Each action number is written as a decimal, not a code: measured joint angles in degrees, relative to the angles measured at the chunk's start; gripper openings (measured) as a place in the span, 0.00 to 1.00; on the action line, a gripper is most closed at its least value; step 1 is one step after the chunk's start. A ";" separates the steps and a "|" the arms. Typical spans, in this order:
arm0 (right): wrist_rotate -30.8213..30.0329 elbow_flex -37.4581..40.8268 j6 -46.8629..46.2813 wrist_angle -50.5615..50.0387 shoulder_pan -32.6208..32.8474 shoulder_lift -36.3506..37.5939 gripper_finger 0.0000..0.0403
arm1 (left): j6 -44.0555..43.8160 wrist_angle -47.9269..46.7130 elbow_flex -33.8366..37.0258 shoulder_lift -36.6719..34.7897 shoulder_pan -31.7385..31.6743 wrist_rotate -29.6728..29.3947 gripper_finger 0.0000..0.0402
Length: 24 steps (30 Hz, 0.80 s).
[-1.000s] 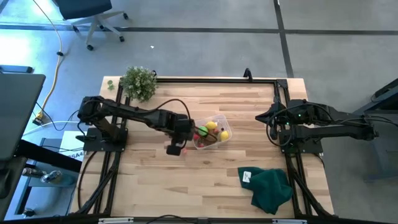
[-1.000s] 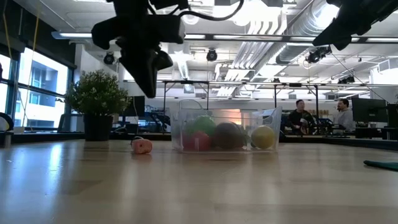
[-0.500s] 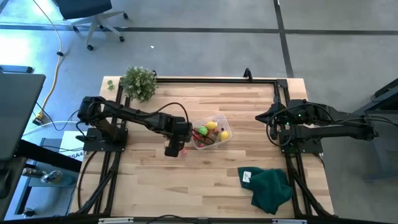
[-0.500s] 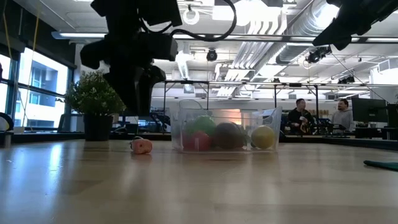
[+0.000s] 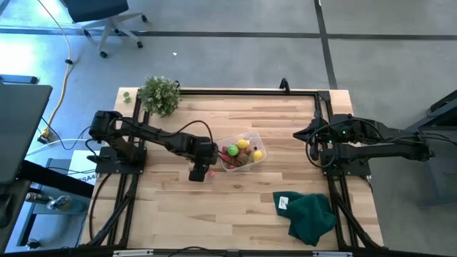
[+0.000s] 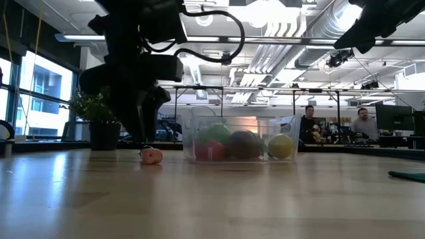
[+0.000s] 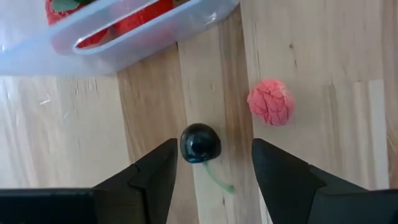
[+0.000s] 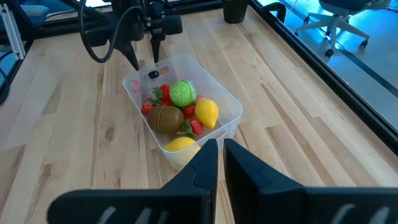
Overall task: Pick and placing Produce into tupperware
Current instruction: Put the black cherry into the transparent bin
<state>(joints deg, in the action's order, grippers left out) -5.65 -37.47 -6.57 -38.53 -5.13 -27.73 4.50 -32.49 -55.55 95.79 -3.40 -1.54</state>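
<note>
The clear tupperware point(image 5: 243, 150) stands mid-table and holds produce: a green piece point(image 8: 182, 93), a brown one point(image 8: 165, 117), a yellow lemon point(image 8: 206, 112) and red pieces. Beside its left corner, a small dark cherry-like piece with a green stem point(image 7: 199, 143) and a pink raspberry-like piece point(image 7: 271, 102) lie on the wood. My left gripper point(image 7: 214, 149) hangs open over the dark piece, pointing down, with one finger on either side of it and no contact showing. My right gripper point(image 8: 221, 149) waits shut at the table's right side, well away from the tub.
A dark green cloth point(image 5: 310, 214) lies bunched near the front right corner. A potted plant point(image 5: 158, 94) stands at the far left. Bare wood lies in front of the tub. People sit in the room beyond the table.
My left gripper has come down toward the table beside the tub's left corner, shifting slightly toward the table's left edge, and has opened. The pink piece has stayed where it lay.
</note>
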 joint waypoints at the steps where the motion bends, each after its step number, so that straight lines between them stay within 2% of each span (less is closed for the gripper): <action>1: 0.00 0.00 0.00 0.00 0.01 -0.01 0.05 | -0.05 0.62 0.44 0.00 0.00 -0.03 0.49; 16: 0.00 -0.01 0.00 -0.01 0.02 0.00 0.05 | -1.55 7.17 4.00 0.00 0.00 -1.09 0.49; 24: 0.02 -0.01 0.02 -0.01 0.02 -0.02 0.05 | -1.54 7.90 4.01 3.06 0.00 -0.02 0.49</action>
<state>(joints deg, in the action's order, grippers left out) -5.63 -37.47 -6.55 -38.54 -5.11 -27.75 2.96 -24.58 -51.54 98.85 -3.40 -1.56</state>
